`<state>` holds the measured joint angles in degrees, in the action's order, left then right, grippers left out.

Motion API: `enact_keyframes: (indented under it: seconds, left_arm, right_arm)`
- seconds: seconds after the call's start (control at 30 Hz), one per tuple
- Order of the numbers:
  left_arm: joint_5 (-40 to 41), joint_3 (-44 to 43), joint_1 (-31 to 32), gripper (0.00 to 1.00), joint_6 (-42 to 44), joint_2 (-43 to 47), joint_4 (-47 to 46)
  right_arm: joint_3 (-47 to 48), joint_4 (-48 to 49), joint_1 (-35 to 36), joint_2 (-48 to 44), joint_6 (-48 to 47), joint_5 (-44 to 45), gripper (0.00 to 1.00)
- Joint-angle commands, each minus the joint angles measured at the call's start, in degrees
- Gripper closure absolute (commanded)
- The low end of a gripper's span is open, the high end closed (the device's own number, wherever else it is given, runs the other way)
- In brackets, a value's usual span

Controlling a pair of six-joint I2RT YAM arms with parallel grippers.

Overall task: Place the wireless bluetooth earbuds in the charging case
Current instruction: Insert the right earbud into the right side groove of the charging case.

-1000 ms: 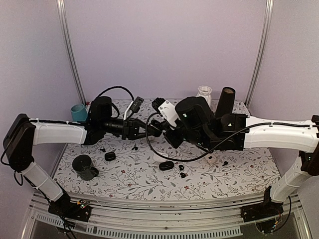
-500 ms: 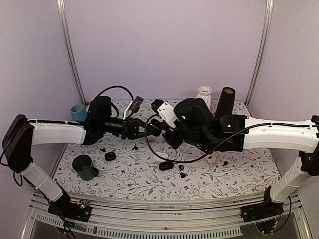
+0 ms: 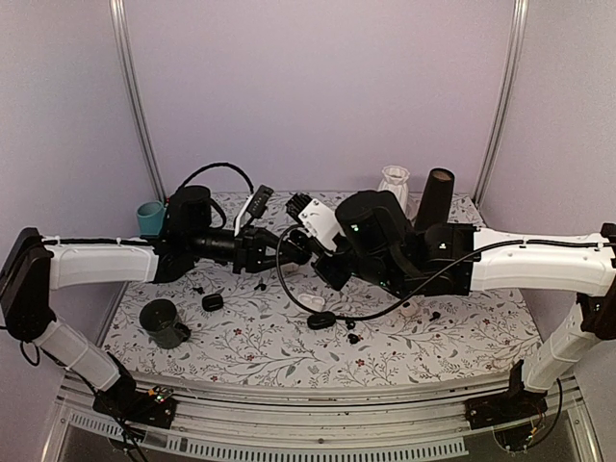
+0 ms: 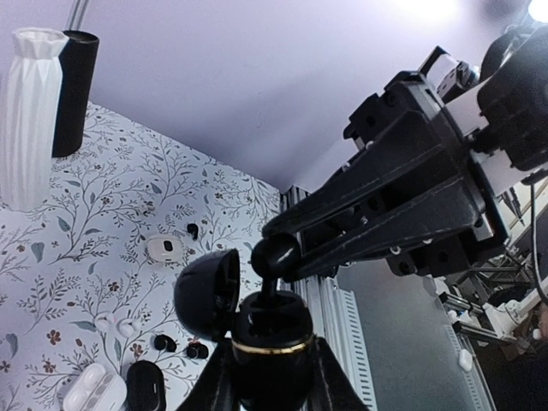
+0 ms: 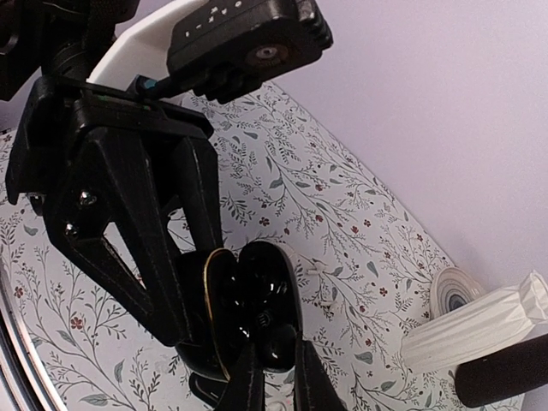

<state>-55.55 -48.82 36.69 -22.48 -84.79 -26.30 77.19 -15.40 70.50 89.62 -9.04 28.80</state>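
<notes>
Black earbud (image 4: 276,255) pinched in the clenched right hand (image 5: 273,375), stem aimed straight into the open charging case (image 4: 271,330), touching its mouth. Case gripped by the left hand (image 4: 270,385) above the table (image 3: 462,337); the push should run along the stem.

A lab test booth: plain lilac walls (image 3: 318,87), aluminium corner posts (image 3: 135,96); floral-covered table (image 3: 462,337) on metal rails (image 3: 318,409).

The flowered table (image 3: 260,351) under me carries a teal cup (image 3: 149,218) at far left, a dark cup (image 3: 164,322) lower left, a small black case (image 3: 213,301), an oval black case (image 3: 321,320), loose earbuds (image 3: 352,337) at centre, and a white vase (image 3: 394,183) beside a black cylinder (image 3: 436,197) upper right.
</notes>
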Motion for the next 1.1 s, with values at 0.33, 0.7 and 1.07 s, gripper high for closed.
enact_keyframes:
  seconds: [0.33, 0.7, 1.07]
  left_arm:
    - [5.6, 3.7, 3.3, 1.00, 5.3, 5.9, -10.4]
    - [8.0, 7.3, 4.2, 1.00, 5.7, 7.4, -16.8]
    - [12.0, 11.0, 4.5, 1.00, 5.2, 9.0, -23.6]
  right_arm:
    - [2.0, -3.7, 2.5, 2.3, -1.5, -2.7, 0.92]
    - [4.9, -5.4, 2.4, 3.4, -0.2, -4.3, 0.87]
    - [6.0, -6.3, 2.5, 4.4, 0.5, -3.8, 0.82]
